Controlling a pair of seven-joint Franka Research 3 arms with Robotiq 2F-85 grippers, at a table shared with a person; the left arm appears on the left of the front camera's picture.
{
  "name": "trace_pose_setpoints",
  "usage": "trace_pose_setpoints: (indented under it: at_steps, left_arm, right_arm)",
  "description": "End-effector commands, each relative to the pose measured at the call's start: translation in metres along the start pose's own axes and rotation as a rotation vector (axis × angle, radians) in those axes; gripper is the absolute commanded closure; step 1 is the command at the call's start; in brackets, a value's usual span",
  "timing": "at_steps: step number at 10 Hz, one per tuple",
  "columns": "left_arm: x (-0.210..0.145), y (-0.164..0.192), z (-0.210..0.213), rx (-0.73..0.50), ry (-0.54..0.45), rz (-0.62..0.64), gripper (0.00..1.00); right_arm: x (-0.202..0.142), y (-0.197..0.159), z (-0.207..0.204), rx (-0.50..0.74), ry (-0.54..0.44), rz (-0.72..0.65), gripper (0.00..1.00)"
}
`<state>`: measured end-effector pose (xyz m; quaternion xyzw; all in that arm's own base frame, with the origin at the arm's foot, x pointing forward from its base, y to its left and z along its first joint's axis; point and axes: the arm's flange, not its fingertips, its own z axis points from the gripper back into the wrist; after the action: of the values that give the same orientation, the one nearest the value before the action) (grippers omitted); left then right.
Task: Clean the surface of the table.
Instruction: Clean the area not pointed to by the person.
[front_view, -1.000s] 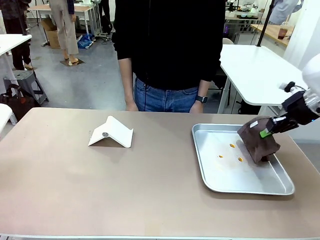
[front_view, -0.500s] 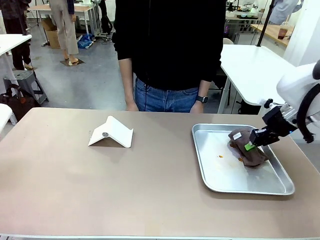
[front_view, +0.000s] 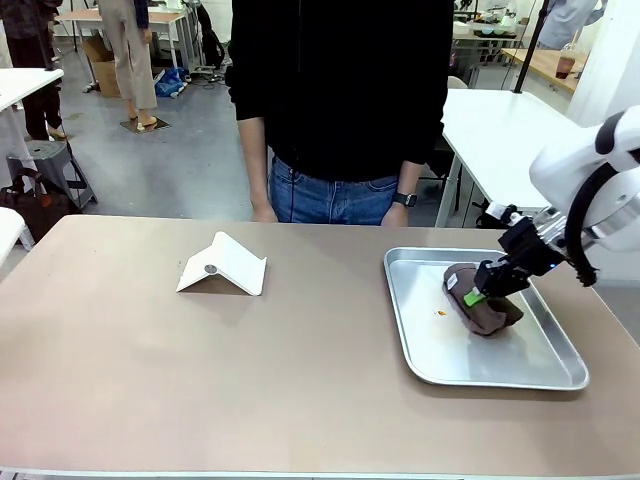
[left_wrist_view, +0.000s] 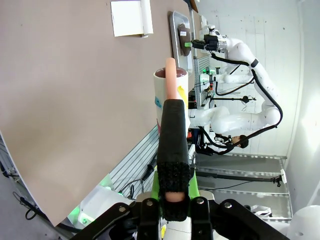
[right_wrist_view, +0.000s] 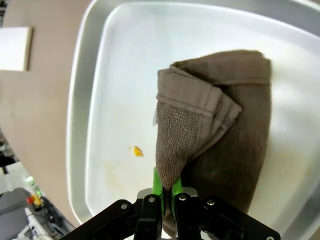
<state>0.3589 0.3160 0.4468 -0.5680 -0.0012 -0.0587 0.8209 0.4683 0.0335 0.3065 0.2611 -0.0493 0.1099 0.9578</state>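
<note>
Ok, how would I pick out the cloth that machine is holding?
On the tan table, find the silver tray on the robot's right. Inside it lies the brown cloth, bunched and pinched by the robot's right hand: the only dark, soft thing there, next to an orange speck.

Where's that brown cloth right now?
In the front view, the brown cloth lies in the silver tray at the table's right side, pinched by the right gripper, just right of a small orange speck.

Bright, even overhead light; soft, short shadows under white folded sheet (front_view: 222, 266) on table (front_view: 150, 380). Glare washing out tray (right_wrist_view: 150, 75) floor in right wrist view. Wide-angle bending at left wrist edges; bkgd slightly soft.
</note>
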Motion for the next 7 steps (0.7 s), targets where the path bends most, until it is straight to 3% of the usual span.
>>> trace_pose_setpoints:
  at_steps: [1,7]
  left_arm:
    - [-0.002,-0.003,0.001,-0.009,-0.012,-0.014,0.78]
    - [-0.002,-0.003,0.001,-0.009,-0.012,-0.014,0.78]
  right_arm:
    - [0.010,0.014,-0.016,0.060,0.028,0.050,0.93]
    - [0.011,0.067,-0.050,0.137,0.094,0.153,0.93]
